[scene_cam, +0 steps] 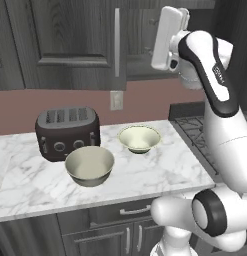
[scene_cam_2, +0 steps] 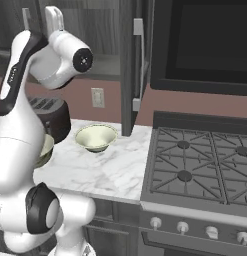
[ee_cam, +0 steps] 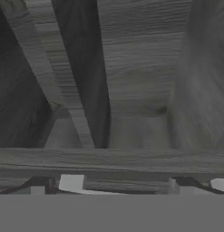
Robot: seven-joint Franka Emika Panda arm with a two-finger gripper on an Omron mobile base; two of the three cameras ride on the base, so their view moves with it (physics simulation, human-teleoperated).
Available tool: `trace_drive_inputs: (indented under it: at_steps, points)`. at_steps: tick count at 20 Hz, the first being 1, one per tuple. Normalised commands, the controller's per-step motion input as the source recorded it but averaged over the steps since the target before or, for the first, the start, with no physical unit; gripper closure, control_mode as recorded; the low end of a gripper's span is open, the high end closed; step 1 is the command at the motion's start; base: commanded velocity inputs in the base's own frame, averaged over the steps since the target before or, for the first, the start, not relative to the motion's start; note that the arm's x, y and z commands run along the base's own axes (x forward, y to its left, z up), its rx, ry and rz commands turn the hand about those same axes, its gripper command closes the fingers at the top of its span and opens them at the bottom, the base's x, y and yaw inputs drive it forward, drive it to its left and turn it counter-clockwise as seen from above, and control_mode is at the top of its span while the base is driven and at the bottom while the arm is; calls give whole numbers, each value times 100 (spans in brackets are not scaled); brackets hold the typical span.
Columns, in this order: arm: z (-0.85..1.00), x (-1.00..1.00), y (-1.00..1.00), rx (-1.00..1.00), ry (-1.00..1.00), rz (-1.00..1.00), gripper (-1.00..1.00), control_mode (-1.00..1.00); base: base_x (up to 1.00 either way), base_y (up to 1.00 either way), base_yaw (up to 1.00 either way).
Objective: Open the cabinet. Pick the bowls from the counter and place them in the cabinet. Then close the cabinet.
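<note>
The cabinet hangs above the counter. Its left door is shut, with a silver bar handle. The right door is swung out and appears edge-on in the right base view. My hand is raised at cabinet height, in front of the open right half. In the hand view my gripper is open and holds nothing, close to dark wood-grain panels. The larger bowl sits in front of the toaster. The smaller bowl rests further right on the marble.
A dark toaster stands at the back left of the counter. A black gas stove adjoins the counter on the right, under a dark appliance. A wall outlet sits below the cabinet. Low cabinets run under the counter.
</note>
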Motion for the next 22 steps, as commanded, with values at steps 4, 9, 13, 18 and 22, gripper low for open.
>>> trace_drive_inputs:
  at_steps: [4, 9, 13, 18, 22]
  points:
    - [-18, 12, -1, 0, -3, 10, -100, -100, 0, 0, 0]
    - [-25, 13, 0, 0, -7, 11, -100, -100, 0, 0, 0]
    - [-20, 15, 0, 0, -2, 7, -100, -100, 0, 0, 0]
    - [-7, 23, 1, 0, 0, 4, -100, -100, 0, 0, 0]
    - [0, 19, 4, 0, 0, 2, -100, -100, 0, 0, 0]
